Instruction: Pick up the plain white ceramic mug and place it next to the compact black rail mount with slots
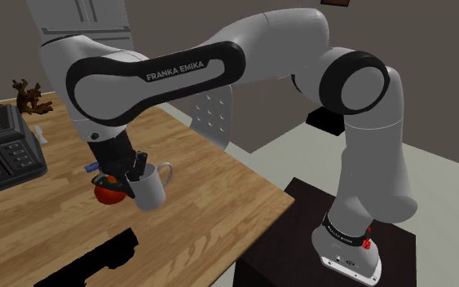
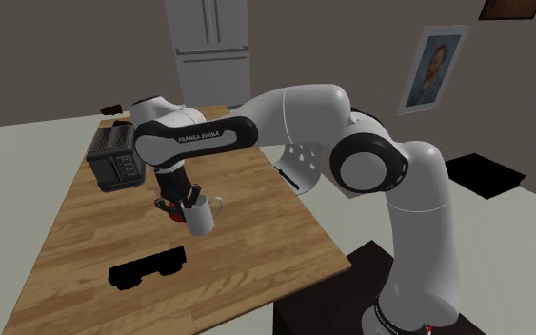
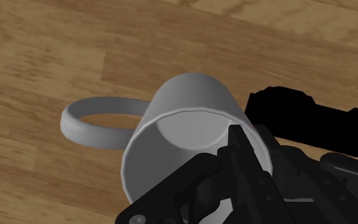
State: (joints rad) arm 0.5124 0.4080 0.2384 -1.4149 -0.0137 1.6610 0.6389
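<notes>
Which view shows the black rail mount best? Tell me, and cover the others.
The second exterior view: the black rail mount lies whole on the wooden table, unobstructed. The shoulder view has it by the bottom edge; the wrist view catches part beyond the white mug.

I can't identify the red thing point(image 1: 105, 194) left of centre in the shoulder view, half hidden behind the gripper point(image 1: 140, 175) and mug point(image 1: 152, 194); the left edge crops the toaster point(image 1: 3, 151).

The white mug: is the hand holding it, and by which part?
Yes. The hand clasps the white mug by its rim wall, one finger inside, one outside, on the side away from the handle.
</notes>
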